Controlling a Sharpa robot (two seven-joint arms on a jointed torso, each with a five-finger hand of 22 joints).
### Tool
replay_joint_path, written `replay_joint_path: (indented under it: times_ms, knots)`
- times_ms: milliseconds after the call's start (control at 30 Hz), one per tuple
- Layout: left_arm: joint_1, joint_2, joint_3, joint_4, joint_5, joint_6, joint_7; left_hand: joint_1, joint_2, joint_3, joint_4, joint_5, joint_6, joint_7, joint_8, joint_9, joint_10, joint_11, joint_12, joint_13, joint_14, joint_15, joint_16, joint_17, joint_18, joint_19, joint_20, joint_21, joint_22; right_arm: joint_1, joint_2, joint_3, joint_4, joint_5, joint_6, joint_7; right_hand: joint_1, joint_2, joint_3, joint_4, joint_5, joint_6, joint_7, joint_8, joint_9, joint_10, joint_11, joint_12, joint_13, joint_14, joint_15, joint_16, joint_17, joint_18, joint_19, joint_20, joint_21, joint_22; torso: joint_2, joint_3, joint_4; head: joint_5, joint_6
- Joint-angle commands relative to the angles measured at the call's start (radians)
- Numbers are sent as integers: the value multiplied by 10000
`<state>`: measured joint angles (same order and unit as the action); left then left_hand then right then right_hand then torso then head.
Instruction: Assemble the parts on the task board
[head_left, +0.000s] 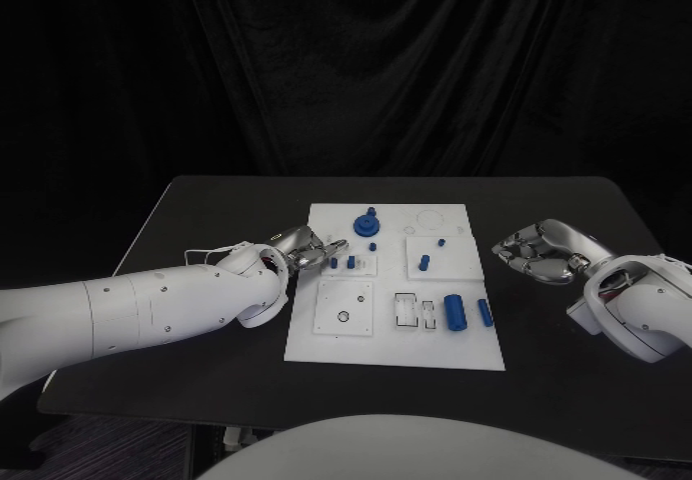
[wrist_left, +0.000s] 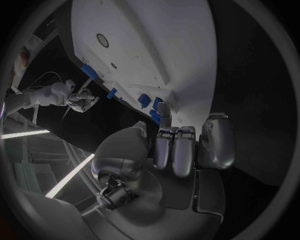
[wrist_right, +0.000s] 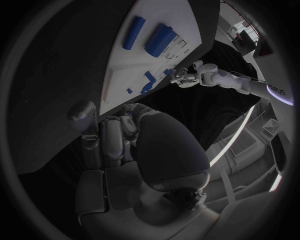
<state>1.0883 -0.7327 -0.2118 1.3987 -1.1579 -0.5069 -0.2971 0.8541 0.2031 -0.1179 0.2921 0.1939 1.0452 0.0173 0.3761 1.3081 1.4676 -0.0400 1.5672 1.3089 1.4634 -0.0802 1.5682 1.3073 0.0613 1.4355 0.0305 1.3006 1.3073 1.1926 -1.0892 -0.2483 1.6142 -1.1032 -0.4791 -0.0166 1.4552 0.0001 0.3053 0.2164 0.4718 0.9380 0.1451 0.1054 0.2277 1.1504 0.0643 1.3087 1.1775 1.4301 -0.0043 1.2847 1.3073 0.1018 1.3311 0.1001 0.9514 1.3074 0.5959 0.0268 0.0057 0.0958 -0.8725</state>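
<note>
White task board (head_left: 332, 345) has the left hand (head_left: 309, 245) at its edge and the right hand (head_left: 537, 250) beside it, both curled empty.

A black desk (head_left: 216, 230) with rounded corners is seen in the head view. Behind it a dark curtain (head_left: 375, 90) is hung in vertical folds. A strip of patterned floor (head_left: 116, 445) can be made out below the desk's near edge.
</note>
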Motion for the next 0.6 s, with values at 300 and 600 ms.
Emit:
replay_joint_path:
  times_ms: [300, 600]
  knots:
    - [331, -618, 10, 528, 110, -2107, 2542, 2649, -745, -510, 6, 1582, -1678, 372, -284, 198, 1032, 299, 36, 2619, 1074, 258, 26, 2635, 142, -668, 206, -792, 1602, -24, -48, 7, 6, -22, -262, 61, -1, -38, 73, -9, 61, 80, 0, -29, -2, 77, 17, 33, 21, -14, 18, 7, 223, 144, -19, 28, -11, 1086, 2, -3, 1, -82, -1]
    - [1301, -599, 9, 441, 110, -1145, 4072, 5149, -976, -657, -8, 1588, -3761, 1306, -1069, -652, -6444, 1288, -8259, -1184, -4170, 1272, -3333, -995, 546, -4349, 883, -4206, 688, -24, 15, 7, -2, -22, -397, 223, 1, -36, 79, -20, 69, 126, -7, -5, 9, 84, 13, 38, 24, -7, 16, 18, 231, 137, -2, 27, 25, 1096, -34, -9, -14, -114, -1]
